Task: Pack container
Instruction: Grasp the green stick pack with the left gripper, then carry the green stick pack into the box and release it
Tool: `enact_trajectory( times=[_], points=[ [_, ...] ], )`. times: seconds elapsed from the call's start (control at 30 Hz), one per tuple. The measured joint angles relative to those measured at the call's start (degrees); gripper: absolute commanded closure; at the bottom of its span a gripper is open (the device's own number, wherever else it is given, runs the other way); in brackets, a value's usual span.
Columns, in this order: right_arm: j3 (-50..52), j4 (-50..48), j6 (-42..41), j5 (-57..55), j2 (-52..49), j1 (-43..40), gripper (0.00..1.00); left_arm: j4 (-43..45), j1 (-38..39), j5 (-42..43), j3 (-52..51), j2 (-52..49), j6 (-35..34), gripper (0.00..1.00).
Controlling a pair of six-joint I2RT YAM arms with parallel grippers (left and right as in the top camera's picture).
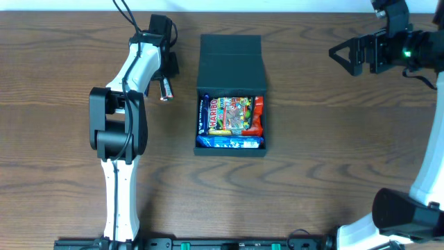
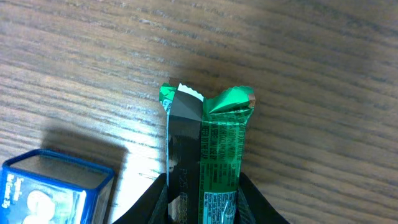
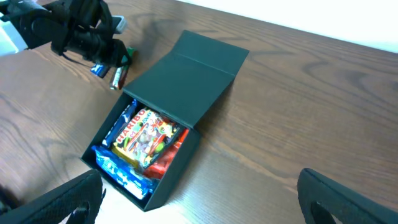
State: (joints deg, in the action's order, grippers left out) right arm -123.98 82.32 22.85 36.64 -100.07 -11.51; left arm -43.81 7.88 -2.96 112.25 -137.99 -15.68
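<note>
One packet [image 2: 225, 143] sits clamped in left end effector [image 2: 202, 202].

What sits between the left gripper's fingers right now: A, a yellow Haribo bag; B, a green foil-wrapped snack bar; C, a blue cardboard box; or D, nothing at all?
B: the left wrist view shows the green foil-wrapped snack bar standing between the fingers of the left gripper.

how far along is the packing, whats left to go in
Done: the container lies open with a Haribo bag, red packet and blue packet inside. In hand: the left arm's fingers are shut on a green bar. Left: likely that bar and a blue carton go in, then the lid closes. The right arm's fingers are open.
</note>
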Motion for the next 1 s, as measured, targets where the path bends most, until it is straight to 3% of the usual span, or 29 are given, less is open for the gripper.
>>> enact_trajectory(
  times=[0.23,0.6,0.73,1.0],
  points=[
    [0.0,-0.6,0.0,0.0,0.0,0.0,0.01,-7.5,0.0,0.0,3.7,-0.7,-0.8,0.94],
    [0.0,-2.1,0.0,0.0,0.0,0.0,0.01,-28.9,1.3,0.0,29.8,-2.0,-4.0,0.94],
    [0.0,-2.4,0.0,-0.2,0.0,-0.2,0.01,-37.0,5.1,0.0,36.3,-1.7,-6.7,0.94],
    [0.0,-2.8,-1.0,-0.2,0.4,-6.4,0.01,-46.7,21.1,-0.7,37.0,-1.0,-11.5,0.94]
  ],
)
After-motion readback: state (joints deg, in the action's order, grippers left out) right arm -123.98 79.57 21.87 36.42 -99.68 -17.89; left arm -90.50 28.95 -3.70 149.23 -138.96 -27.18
